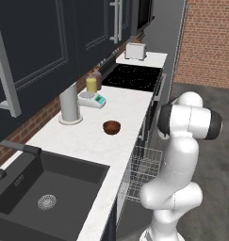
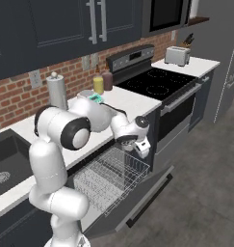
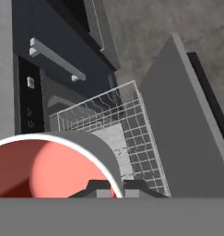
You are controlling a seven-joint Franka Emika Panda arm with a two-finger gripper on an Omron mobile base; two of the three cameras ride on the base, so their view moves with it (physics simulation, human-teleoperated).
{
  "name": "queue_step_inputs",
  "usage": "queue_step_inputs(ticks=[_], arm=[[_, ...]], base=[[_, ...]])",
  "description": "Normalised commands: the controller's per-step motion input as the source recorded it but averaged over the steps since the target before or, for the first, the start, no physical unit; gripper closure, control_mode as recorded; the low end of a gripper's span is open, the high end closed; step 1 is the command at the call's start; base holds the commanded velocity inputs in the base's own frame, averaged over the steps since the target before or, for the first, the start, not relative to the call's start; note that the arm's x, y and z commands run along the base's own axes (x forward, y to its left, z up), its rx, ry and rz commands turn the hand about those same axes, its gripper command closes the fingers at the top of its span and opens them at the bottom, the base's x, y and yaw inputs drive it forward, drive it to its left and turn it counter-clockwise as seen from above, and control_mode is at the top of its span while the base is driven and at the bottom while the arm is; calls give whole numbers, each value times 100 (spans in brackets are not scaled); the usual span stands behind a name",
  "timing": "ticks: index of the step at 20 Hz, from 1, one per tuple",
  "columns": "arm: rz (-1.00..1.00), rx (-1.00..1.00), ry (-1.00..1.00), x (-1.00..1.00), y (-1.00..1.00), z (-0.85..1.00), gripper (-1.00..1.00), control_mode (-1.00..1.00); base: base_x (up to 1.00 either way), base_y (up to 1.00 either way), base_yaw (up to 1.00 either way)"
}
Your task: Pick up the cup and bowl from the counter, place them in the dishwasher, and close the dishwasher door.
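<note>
My gripper (image 2: 140, 143) hangs over the far corner of the pulled-out white wire rack (image 2: 111, 177) of the dishwasher, shut on the rim of the white cup (image 2: 144, 149). In the hand view the cup (image 3: 44, 168) shows its reddish inside at lower left, with the fingertips (image 3: 100, 187) pinching its wall above the rack (image 3: 132, 138). The dishwasher door (image 2: 145, 193) lies dropped open below the rack, and shows as a grey panel (image 3: 187, 129) in the hand view. The dark-brown bowl (image 1: 111, 127) sits upright on the white counter (image 1: 83, 141), left of the arm.
A grey paper-towel roll (image 1: 69, 106), a yellow jar (image 1: 91, 84) and a small scale (image 1: 92, 100) stand at the back of the counter. The dark sink (image 1: 45, 188) is nearer, the black stove (image 2: 157, 82) and toaster (image 2: 177, 56) farther along.
</note>
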Motion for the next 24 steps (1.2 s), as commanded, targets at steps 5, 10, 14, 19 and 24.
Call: queue_step_inputs(ticks=[5, 10, 14, 19, 24], arm=[[0, 14, 0, -18, -31, -65, 100, -100], [0, 15, 0, 16, 2, -84, 100, -100], [0, 12, 0, 38, 18, -77, 100, -100], [0, 10, 1, 41, 31, -61, 100, -100], [0, 6, 5, 49, 39, -47, 100, -100]], base=[[0, 0, 0], [0, 0, 0], [0, 0, 0], [0, 0, 0], [0, 0, 0]])
